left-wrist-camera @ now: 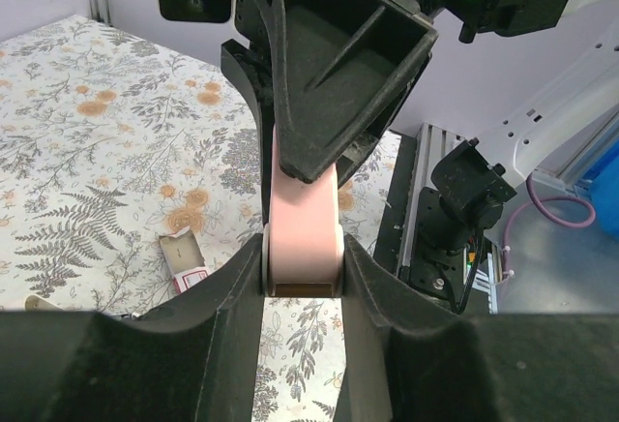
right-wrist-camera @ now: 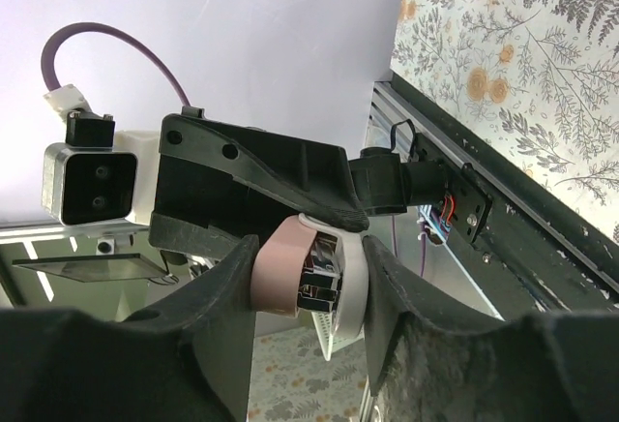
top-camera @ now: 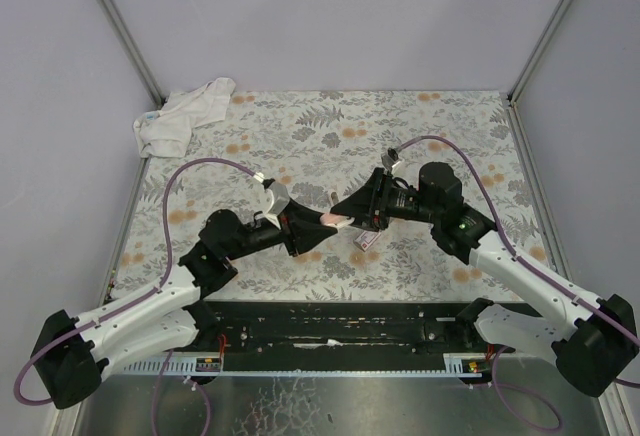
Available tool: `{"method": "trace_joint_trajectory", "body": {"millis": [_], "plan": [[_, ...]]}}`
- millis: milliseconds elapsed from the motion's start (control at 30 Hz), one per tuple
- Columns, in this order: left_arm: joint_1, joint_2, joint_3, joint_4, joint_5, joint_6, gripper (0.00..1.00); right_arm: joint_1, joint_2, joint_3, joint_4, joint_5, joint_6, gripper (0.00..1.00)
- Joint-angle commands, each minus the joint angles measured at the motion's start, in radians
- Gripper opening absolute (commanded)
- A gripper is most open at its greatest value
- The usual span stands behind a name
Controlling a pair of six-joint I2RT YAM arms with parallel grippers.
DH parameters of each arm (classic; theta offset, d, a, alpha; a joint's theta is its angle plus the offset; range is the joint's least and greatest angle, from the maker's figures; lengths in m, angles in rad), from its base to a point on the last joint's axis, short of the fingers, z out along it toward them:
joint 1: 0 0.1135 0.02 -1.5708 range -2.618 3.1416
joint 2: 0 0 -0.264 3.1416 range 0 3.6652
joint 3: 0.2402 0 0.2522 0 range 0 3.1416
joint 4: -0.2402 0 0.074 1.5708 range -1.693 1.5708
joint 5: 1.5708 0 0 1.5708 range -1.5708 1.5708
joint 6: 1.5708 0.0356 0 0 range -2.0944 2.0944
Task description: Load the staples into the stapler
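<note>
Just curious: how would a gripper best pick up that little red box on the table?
Probably across the long sides of the staple box, coming from straight above: it lies flat, and its pale tray seems to stick out at one end.

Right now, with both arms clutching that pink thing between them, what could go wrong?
1. The left gripper and the right gripper both clamp the pink stapler, apparently off the table. If they pull unevenly, it could twist or slip out.
2. The staples box lies on the table and no gripper is free. Letting go with one gripper to fetch it may let the stapler tip.
</note>
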Motion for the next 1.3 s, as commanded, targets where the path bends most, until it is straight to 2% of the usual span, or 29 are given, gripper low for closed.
{"method": "trace_joint_trajectory", "body": {"millis": [0, 33, 67, 100, 167, 200, 267, 333, 367, 433, 467, 700, 733, 767, 800, 867, 900, 967, 1133, 1200, 1267], "plan": [[-0.009, 0.002, 0.010, 0.002, -0.028, 0.036, 0.00, 0.014, -0.030, 0.008, 0.034, -0.023, -0.008, 0.00], [-0.009, 0.002, 0.011, -0.002, -0.029, 0.036, 0.00, 0.014, -0.028, 0.009, 0.033, -0.022, -0.012, 0.06], [-0.009, 0.002, 0.010, -0.005, -0.030, 0.036, 0.00, 0.014, -0.028, 0.010, 0.028, -0.024, -0.015, 0.26], [-0.008, 0.000, 0.008, -0.004, -0.033, 0.037, 0.00, 0.014, -0.028, 0.012, 0.026, -0.026, -0.020, 0.50], [-0.008, -0.006, 0.004, -0.004, -0.043, 0.043, 0.00, 0.014, -0.031, 0.013, 0.029, -0.028, -0.021, 0.83], [-0.008, -0.010, 0.002, -0.006, -0.048, 0.048, 0.00, 0.014, -0.032, 0.014, 0.028, -0.028, -0.021, 0.89], [-0.010, -0.015, 0.003, -0.013, -0.052, 0.058, 0.00, 0.014, -0.033, 0.015, 0.027, -0.031, -0.022, 0.92], [-0.010, -0.012, 0.006, -0.021, -0.052, 0.064, 0.00, 0.014, -0.031, 0.017, 0.025, -0.037, -0.025, 0.87], [-0.010, -0.008, 0.008, -0.025, -0.049, 0.067, 0.00, 0.014, -0.030, 0.017, 0.024, -0.038, -0.028, 0.69], [-0.010, -0.005, 0.010, -0.029, -0.047, 0.071, 0.00, 0.014, -0.030, 0.018, 0.002, -0.031, -0.039, 0.05], [-0.010, -0.002, 0.009, -0.030, -0.049, 0.074, 0.00, 0.014, -0.032, 0.014, -0.007, -0.026, -0.047, 0.00], [-0.011, 0.000, 0.007, -0.032, -0.051, 0.082, 0.00, 0.014, -0.044, -0.014, -0.002, -0.005, -0.042, 0.00], [-0.011, 0.001, 0.007, -0.033, -0.051, 0.082, 0.00, 0.014, -0.041, -0.014, -0.002, -0.006, -0.042, 0.02], [-0.011, 0.004, 0.008, -0.034, -0.049, 0.082, 0.00, 0.014, -0.039, -0.013, -0.002, -0.009, -0.046, 0.18], [-0.011, 0.003, 0.007, -0.035, -0.050, 0.082, 0.00, 0.014, -0.037, -0.010, -0.009, -0.010, -0.053, 0.43], [-0.011, 0.004, 0.005, -0.035, -0.051, 0.082, 0.00, 0.014, -0.040, -0.004, -0.024, 0.001, -0.075, 0.81], [-0.012, 0.004, 0.005, -0.035, -0.051, 0.081, 0.00, 0.014, -0.045, 0.001, -0.037, 0.010, -0.088, 0.89], [-0.012, 0.004, 0.003, -0.035, -0.053, 0.079, 0.00, 0.014, -0.054, 0.017, -0.083, 0.036, -0.130, 0.96], [-0.012, 0.004, -0.008, -0.030, -0.076, 0.062, 0.00, 0.014, -0.069, 0.072, -0.256, 0.137, -0.269, 0.99], [-0.012, 0.011, -0.017, -0.041, -0.157, 0.035, 0.00, 0.012, -0.077, 0.110, -0.358, 0.214, -0.363, 1.00], [-0.010, 0.037, -0.015, -0.110, -0.316, 0.011, 0.00, 0.011, -0.079, 0.157, -0.459, 0.310, -0.466, 1.00]]}}
